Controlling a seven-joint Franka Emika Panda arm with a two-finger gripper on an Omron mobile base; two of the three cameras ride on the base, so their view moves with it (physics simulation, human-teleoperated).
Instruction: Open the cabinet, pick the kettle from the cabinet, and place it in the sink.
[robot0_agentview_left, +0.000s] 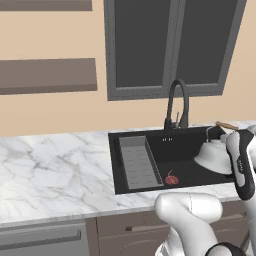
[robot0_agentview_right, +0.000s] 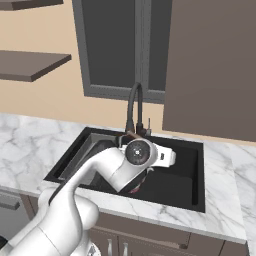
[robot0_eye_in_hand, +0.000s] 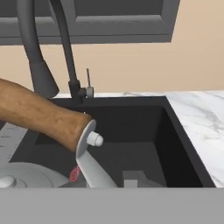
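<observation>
The black sink is sunk in the white marble counter, with a black arched tap behind it. The silvery-white kettle hangs tilted inside the sink's right half. My gripper is shut on the metal arm below its light brown handle. In the hand view the handle runs in from the left above the kettle's lid. My hand covers most of the kettle in the right base view. A dark brown cabinet face hangs at the upper right.
A ribbed grey tray lies in the sink's left part, and a small red thing sits on the sink floor. A grey-framed window is behind the tap. Wall shelves hang at the left. Drawers sit under the counter.
</observation>
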